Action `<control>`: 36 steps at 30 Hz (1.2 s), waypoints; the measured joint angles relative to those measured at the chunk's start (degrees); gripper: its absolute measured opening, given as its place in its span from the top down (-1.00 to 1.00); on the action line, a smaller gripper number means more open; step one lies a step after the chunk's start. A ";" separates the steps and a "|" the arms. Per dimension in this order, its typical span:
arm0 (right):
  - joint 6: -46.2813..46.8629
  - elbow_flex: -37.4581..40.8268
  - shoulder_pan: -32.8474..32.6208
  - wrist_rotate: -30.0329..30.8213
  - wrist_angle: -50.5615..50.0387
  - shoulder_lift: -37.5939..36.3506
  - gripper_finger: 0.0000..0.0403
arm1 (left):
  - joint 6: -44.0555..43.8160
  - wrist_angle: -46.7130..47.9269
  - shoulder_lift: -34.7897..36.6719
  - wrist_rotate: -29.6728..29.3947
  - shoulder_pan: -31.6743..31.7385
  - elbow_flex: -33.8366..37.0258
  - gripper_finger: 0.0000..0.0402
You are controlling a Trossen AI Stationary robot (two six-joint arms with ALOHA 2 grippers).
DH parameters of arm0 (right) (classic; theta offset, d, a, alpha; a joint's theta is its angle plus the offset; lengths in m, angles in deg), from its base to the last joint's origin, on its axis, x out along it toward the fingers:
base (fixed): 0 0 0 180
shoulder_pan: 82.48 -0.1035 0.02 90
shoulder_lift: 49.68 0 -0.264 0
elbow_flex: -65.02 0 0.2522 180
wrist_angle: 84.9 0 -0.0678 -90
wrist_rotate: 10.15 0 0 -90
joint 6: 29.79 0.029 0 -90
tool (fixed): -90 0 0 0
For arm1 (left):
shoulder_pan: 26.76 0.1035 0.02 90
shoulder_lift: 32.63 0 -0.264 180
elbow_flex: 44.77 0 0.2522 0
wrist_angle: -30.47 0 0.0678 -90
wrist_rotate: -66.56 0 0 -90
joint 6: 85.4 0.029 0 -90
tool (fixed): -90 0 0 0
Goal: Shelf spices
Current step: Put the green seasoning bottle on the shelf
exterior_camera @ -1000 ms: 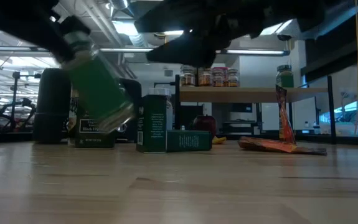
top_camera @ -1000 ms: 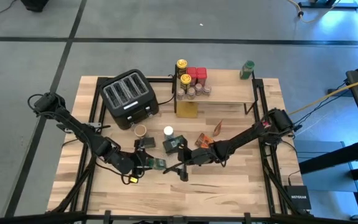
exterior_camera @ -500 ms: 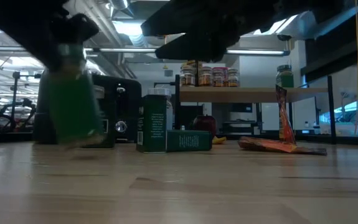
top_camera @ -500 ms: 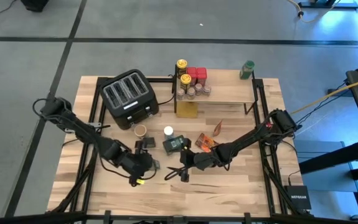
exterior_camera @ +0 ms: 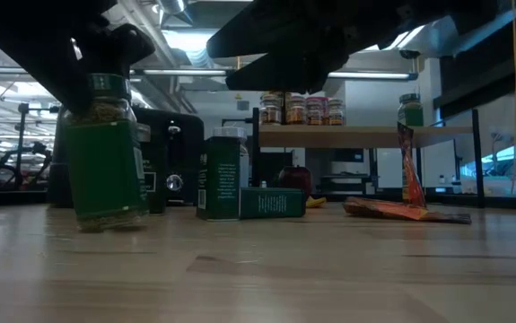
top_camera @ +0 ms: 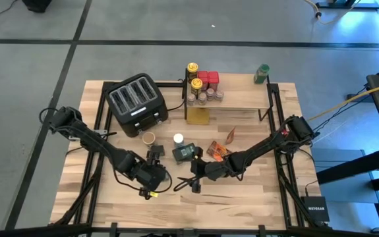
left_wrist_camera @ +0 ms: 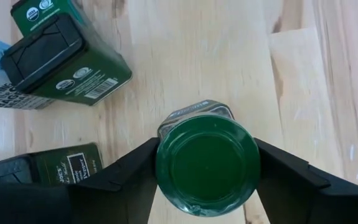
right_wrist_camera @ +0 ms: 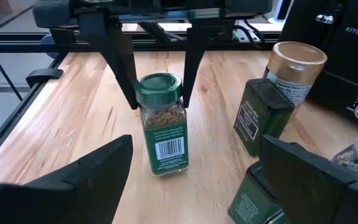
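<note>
A glass spice jar (exterior_camera: 105, 166) with a green label and green lid (left_wrist_camera: 207, 163) stands on the tabletop near the front. My left gripper (top_camera: 159, 178) points down over it, shut on the lid. My right gripper (top_camera: 192, 182) hovers open just to the jar's right, its fingers facing the jar (right_wrist_camera: 163, 134) and touching nothing. The shelf (top_camera: 232, 100) at the back carries jars with yellow (top_camera: 196, 83), red (top_camera: 207, 79) and green (top_camera: 262, 72) lids. My left gripper pinches the jar's green lid (right_wrist_camera: 159, 87) between its two fingers (right_wrist_camera: 124, 68), one on each side of the lid's rim. The fingers come from above, pointing down. The jar is nearly upright, its base on the table.
A black toaster (top_camera: 136, 102) stands at the back left. Between it and the grippers lie green tins (top_camera: 188, 153), a dark tin (top_camera: 153, 153), a tan-lidded jar (top_camera: 149, 138), a white-lidded jar (top_camera: 178, 139) and orange foil packets (top_camera: 217, 150). Bare wood lies toward the near edge.
My left gripper has tipped from a slant to pointing more steeply down and has shifted a little toward the table's right. The jar it holds has swung from slanted and clear of the table to upright, its base now on the wood.
</note>
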 joint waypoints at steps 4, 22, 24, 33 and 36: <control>0.19 0.00 0.00 -0.02 -0.13 0.00 -0.74 | -0.07 -0.40 -0.10 0.29 0.02 0.14 -0.16; 0.19 0.02 0.00 -0.02 -0.10 0.02 -0.74 | 0.64 -1.96 -0.08 -0.82 2.87 -0.26 -0.38; 0.19 0.02 0.00 -0.02 -0.10 0.02 -0.74 | 1.11 -2.17 0.19 -1.68 2.77 -1.26 -0.39; 0.27 0.02 -0.04 -0.04 -0.41 0.04 -0.74 | 7.39 -1.49 0.60 -8.99 -0.20 -5.24 -0.39; 0.84 0.04 -0.04 -0.04 -1.63 0.07 -0.74 | 9.30 -1.32 0.63 -10.49 -2.74 -5.76 -0.39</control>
